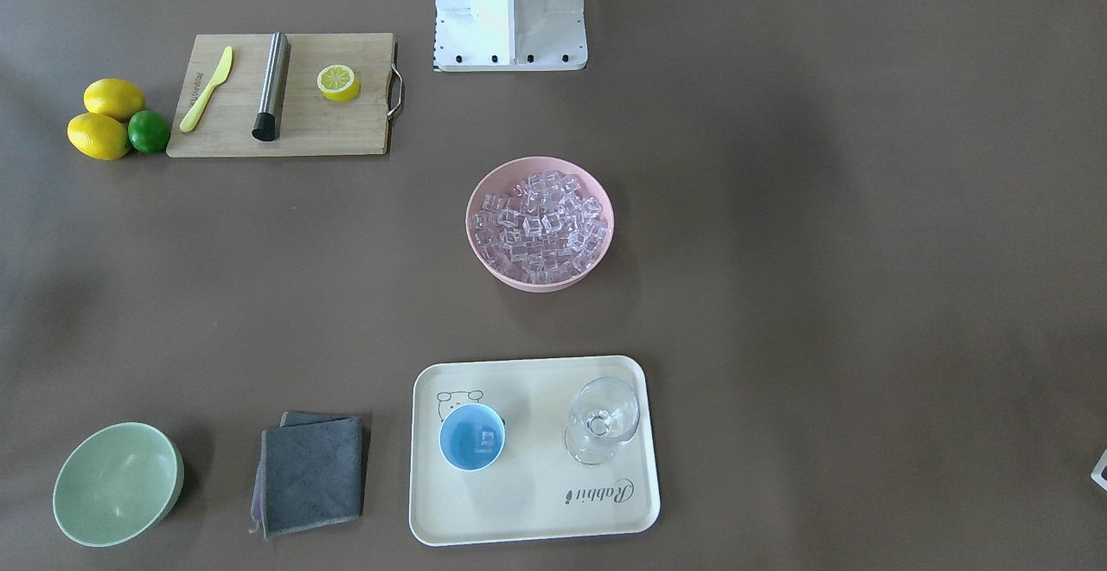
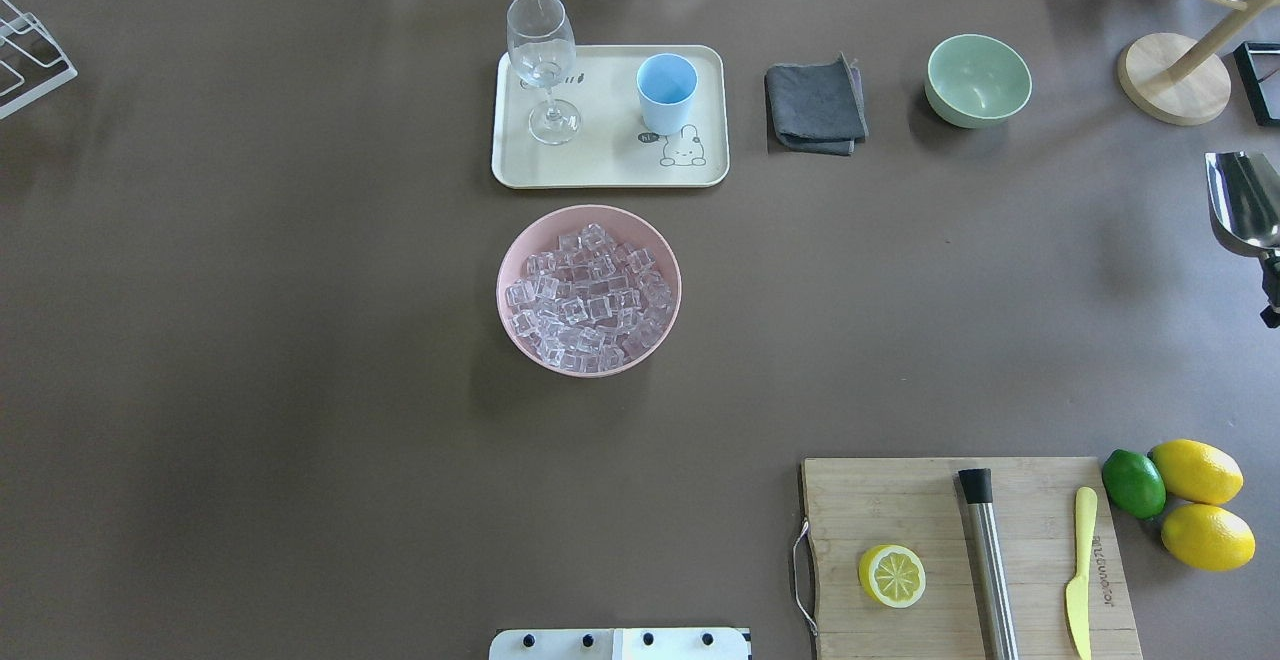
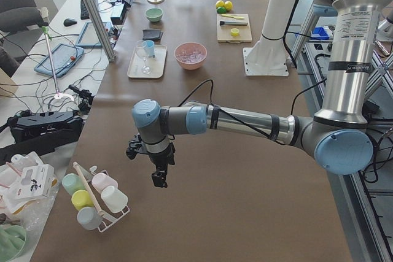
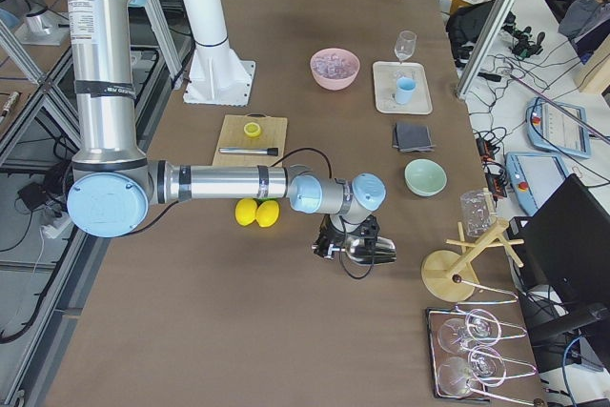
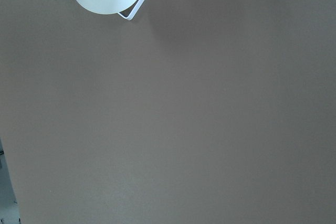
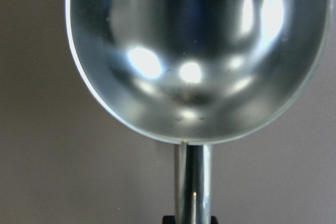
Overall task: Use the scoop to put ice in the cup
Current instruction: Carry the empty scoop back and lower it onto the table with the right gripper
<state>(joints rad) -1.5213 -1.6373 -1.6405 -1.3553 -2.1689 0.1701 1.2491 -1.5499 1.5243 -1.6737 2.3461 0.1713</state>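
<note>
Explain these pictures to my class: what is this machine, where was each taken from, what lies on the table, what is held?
It is a robot with two jointed arms, each ending in a two-finger pincer. Two cameras look down on the table, from behind and from the front; two look along it from the ends; one rides on each wrist. A pink bowl holds the ice; a tray carries the blue cup, with a cube inside, and a stemmed glass. The right pincer holds the scoop, empty, off to the side. The left pincer hangs by a cup rack; open or shut, I cannot tell.
</note>
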